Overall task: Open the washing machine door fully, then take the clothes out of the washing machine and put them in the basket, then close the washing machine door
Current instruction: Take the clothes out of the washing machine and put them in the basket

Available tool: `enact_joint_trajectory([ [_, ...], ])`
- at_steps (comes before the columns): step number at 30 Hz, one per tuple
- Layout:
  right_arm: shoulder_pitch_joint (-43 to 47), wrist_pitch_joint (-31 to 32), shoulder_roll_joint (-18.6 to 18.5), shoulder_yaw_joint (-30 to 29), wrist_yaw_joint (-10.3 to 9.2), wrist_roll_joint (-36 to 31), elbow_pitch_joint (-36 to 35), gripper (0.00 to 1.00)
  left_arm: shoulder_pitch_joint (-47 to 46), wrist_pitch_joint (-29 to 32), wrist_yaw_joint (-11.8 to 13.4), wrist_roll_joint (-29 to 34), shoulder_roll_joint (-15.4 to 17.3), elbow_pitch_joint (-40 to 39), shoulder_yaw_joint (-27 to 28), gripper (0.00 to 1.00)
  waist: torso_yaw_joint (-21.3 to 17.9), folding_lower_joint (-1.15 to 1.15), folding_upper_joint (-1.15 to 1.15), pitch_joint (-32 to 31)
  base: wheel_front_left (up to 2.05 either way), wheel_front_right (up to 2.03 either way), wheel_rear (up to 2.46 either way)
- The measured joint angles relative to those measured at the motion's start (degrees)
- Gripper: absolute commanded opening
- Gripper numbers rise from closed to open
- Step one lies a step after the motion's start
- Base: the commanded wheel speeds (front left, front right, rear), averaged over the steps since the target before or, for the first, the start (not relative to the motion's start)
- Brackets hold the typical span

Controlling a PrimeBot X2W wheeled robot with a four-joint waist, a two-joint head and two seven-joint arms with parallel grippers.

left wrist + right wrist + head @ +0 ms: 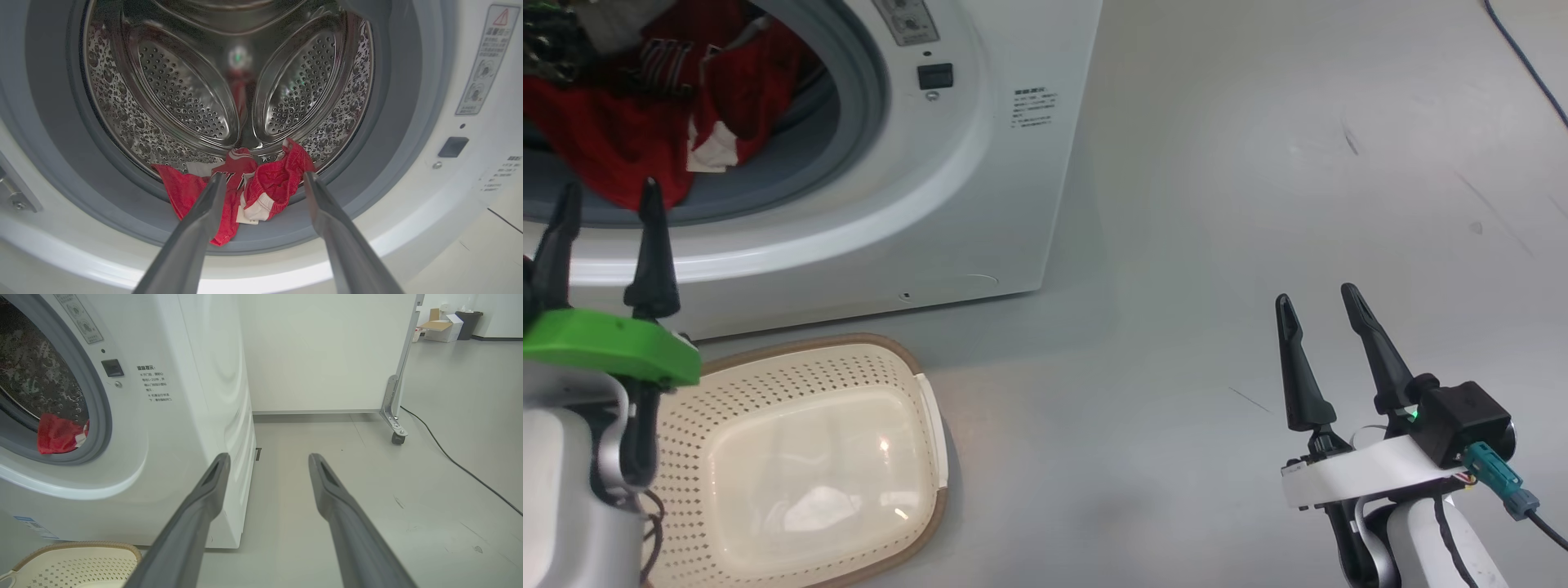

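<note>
Plainly left gripper [263,176] and right gripper [267,457] gape wide, empty, the left seemingly short of the clothes [186,192].

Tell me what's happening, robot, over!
Left claw open, aimed at red clothes in washing machine. Right claw open, off to the side. Basket empty. Nothing between claw and clothes.

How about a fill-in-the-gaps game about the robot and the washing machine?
1. The clothes in the washing machine are coloured ____.
2. The basket in front of the machine is ____.
3. The left gripper faces the clothes with its jaws ____.
4. The right gripper holds ____.
Missing words: red; empty; open; nothing.
</note>
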Motion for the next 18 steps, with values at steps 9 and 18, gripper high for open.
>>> enact_joint_trajectory([
  [9,-2.18,0.0,0.09,1.64,-0.01,0.54,-0.53,1.0,-8.62,6.98,2.27,-0.14,2.69,5.7,0.88,1.0,-5.39,0.0,0.0,4.65,0.0,0.0,0.0],
  [18,-3.64,0.0,0.19,2.85,-0.58,1.58,-0.76,1.0,-15.79,12.58,3.56,-0.09,4.41,12.07,0.63,1.0,-9.29,0.0,0.0,8.09,0.0,0.0,0.0],
])
